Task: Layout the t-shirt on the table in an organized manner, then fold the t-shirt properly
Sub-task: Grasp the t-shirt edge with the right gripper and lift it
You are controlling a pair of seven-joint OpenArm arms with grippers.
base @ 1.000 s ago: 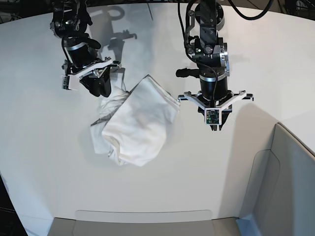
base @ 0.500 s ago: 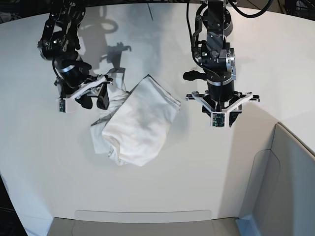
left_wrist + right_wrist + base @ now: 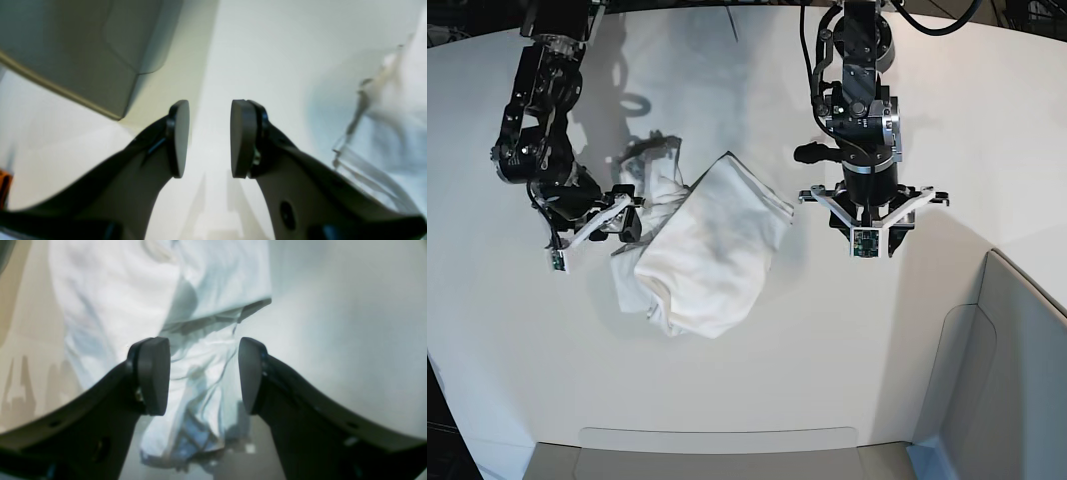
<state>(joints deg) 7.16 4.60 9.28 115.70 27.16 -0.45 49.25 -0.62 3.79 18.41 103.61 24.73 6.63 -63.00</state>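
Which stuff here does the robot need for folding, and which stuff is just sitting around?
Needed for the job:
- crumpled white t-shirt
- white table it lies on
- right gripper, open over the shirt
- left gripper, open over bare table

Just sitting around:
- grey bin-like panel at the table's corner
- grey panel along the near edge

The right gripper (image 3: 617, 222) has let go of the t-shirt (image 3: 702, 245), fingers parted, and swung lower-left.

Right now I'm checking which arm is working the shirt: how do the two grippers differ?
The right gripper hangs over the crumpled t-shirt; the left gripper hangs over bare table, shirt off to its side. Both sit tilted. Both are open and empty.
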